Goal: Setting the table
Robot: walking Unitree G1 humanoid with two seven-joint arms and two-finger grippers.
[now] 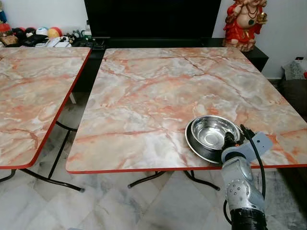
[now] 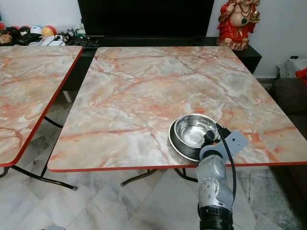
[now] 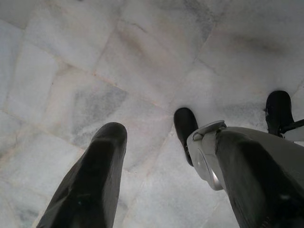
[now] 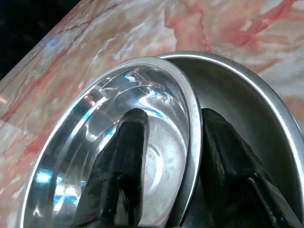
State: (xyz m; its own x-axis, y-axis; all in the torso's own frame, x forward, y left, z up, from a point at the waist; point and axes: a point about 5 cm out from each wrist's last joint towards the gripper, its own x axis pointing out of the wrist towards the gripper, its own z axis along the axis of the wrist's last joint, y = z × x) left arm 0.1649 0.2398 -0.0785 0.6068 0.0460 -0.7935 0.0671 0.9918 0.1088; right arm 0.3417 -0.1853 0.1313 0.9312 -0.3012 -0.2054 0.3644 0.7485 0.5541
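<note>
A shiny steel bowl (image 1: 213, 130) rests inside a wider steel plate (image 1: 197, 149) near the front right edge of the marble-patterned table (image 1: 153, 96). My right gripper (image 4: 171, 118) reaches over that edge and straddles the bowl's near rim. One black finger (image 4: 130, 142) is inside the bowl. The other finger (image 4: 223, 152) stands between bowl and plate. A gap shows between the inner finger and the rim, so the gripper is open. My left gripper (image 3: 168, 135) hangs open over the pale floor tiles with nothing in it.
A second marble-patterned table (image 1: 29, 96) stands to the left across a narrow gap. A red figurine (image 1: 244, 21) and a dark cabinet (image 1: 153, 19) are behind the table. Small clutter (image 1: 38, 36) lies at the far left. Table legs (image 1: 144, 179) cross the tiled floor.
</note>
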